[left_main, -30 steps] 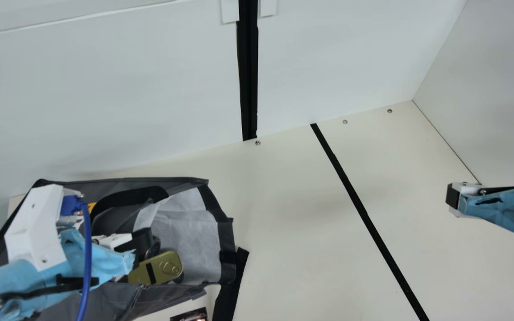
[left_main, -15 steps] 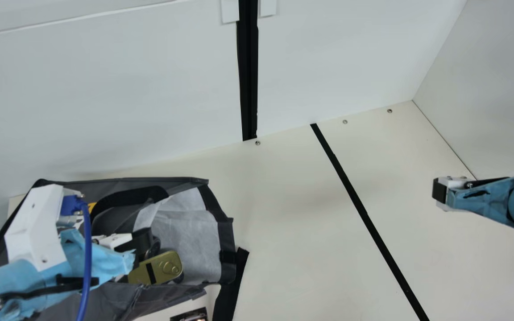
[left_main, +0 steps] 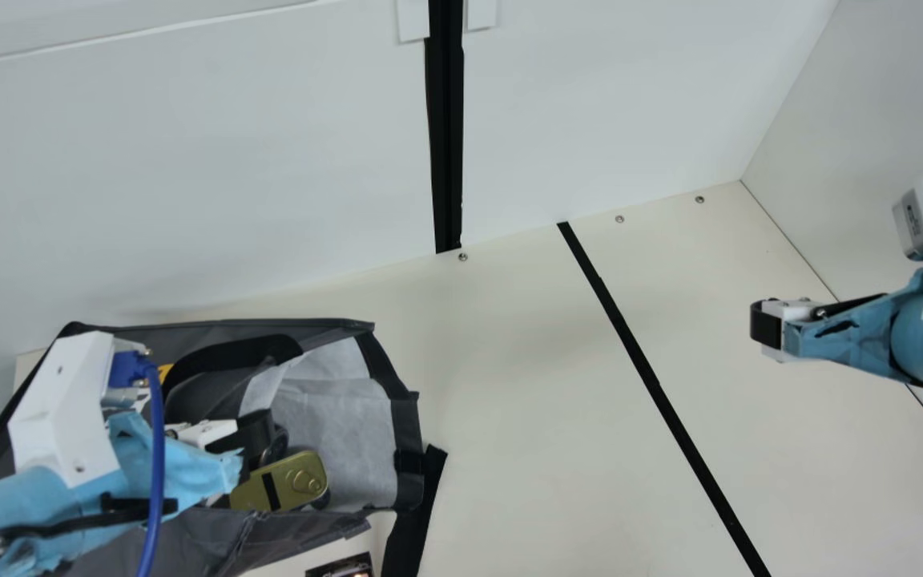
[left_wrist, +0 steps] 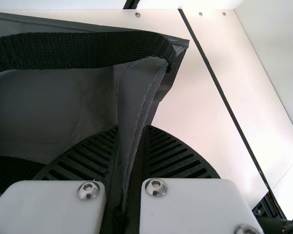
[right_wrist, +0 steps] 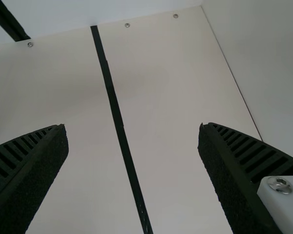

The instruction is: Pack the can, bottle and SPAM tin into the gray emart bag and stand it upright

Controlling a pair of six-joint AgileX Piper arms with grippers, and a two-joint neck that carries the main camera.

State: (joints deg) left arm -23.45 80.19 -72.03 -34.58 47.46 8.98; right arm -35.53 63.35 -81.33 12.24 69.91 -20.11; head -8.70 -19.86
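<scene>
Gray emart bag: on the table at the main view's lower left, its mouth open. Your SPAM tin lies inside, near the rim; a yellow item shows deeper in, identity not confirmed. Can and bottle: you cannot verify either from here. A dark printed item sits outside, just beside the bag; check whether it is yet to be packed.

Left gripper: closed on a stitched fold of the bag's fabric. Right gripper: fingers wide apart, nothing between them, over the table well apart from the bag.

Step in hand, as judged: late packing, or the start of standing the bag upright. Keep your left grip as anchor. If the contents check out, bring the right to the opposite rim and raise both sides evenly; an uneven pull could tip the tin out.
</scene>
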